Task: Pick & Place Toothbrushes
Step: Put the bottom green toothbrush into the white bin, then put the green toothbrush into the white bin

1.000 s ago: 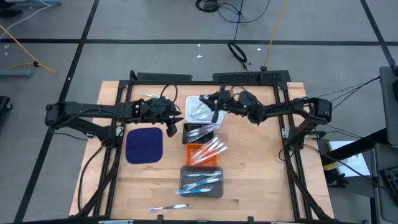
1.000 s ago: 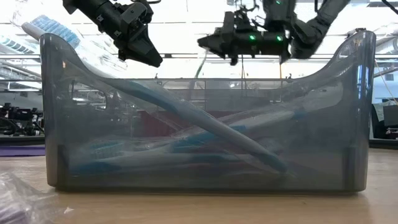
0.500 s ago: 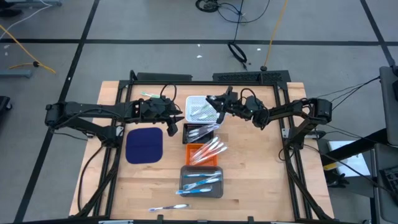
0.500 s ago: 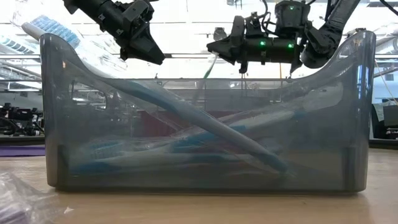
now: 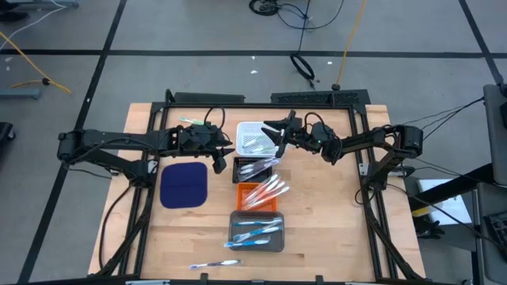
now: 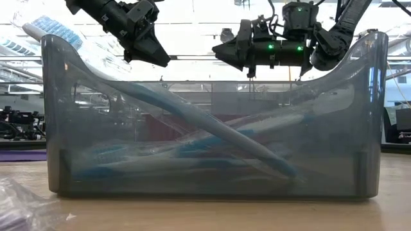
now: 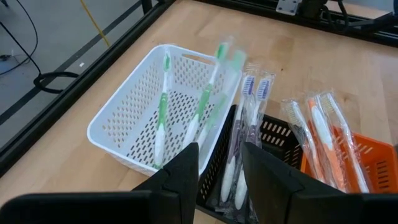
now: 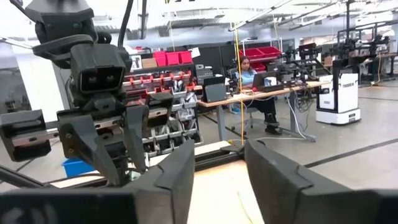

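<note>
Here, the left end effector (image 5: pixel 221 159) hangs over the wooden worktop (image 5: pixel 333 222), beside the white plastic basket with holes (image 5: pixel 252 140) near the far edge. Its fingers (image 7: pixel 183 174) are a little apart and hold nothing. The right end effector (image 5: pixel 274 134) hangs over the white basket, fingers (image 8: pixel 177 174) apart and empty too. Green toothbrushes (image 7: pixel 163 99) lie in the white basket. Purple ones (image 7: pixel 242 130) lie in the black tray (image 5: pixel 253 168), orange ones (image 5: pixel 265 190) in the orange tray (image 5: pixel 258 196), blue ones (image 5: pixel 255 229) in the see-through grey tray (image 5: pixel 257 230). One more toothbrush (image 5: pixel 214 264) lies at the near edge. A dark blue mat (image 5: pixel 184 184) lies toward the left.
</note>
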